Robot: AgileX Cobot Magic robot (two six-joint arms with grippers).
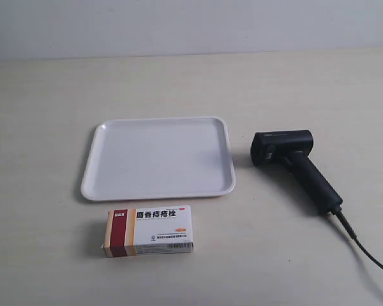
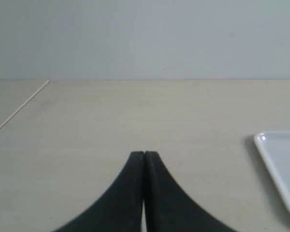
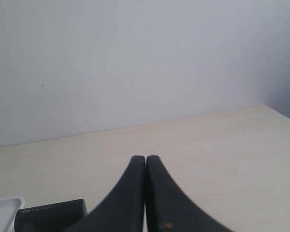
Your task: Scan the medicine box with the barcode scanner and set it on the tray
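The exterior view looks steeply down from above the near edge of the surface, facing the back wall at 12 o'clock. Each wrist view sits low behind its own hand, looking level toward that wall. Each wrist view shares the tray with the exterior; the right also shares the scanner.

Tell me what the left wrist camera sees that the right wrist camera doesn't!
Only the left wrist view shows the left end effector, shut, and a long stretch of the white tray's rim. Only the right wrist view shows the right end effector, also shut, and the black barcode scanner's head. Both share the pale table, the plain wall and a bit of the tray; neither shows the medicine box.
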